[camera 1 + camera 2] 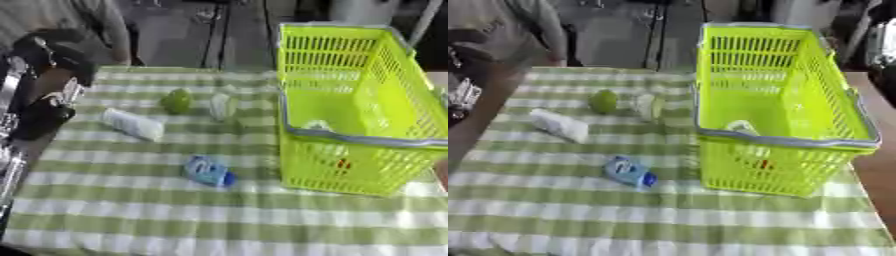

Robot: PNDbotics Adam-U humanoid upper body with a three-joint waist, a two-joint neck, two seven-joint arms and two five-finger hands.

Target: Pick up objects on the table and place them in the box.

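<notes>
the left hand (39, 117) is at the left edge and i cannot tell what its fingers do. a white tube (133, 124), a green ball (177, 100), a clear thing (222, 106) and a blue bottle (209, 171) wait on the table (219, 220). the basket (350, 135) on the right holds something pale, so most work is left.

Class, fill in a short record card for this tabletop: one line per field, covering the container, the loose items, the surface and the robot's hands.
container: yellow-green basket, at the table's right, a pale item inside
green round item: left of the basket
clear pale item: beside the green one
white tube-like item: lying, left side
blue and white item: lying, nearest the camera
surface: green and white checked cloth
hands: fingers not discernible
</notes>
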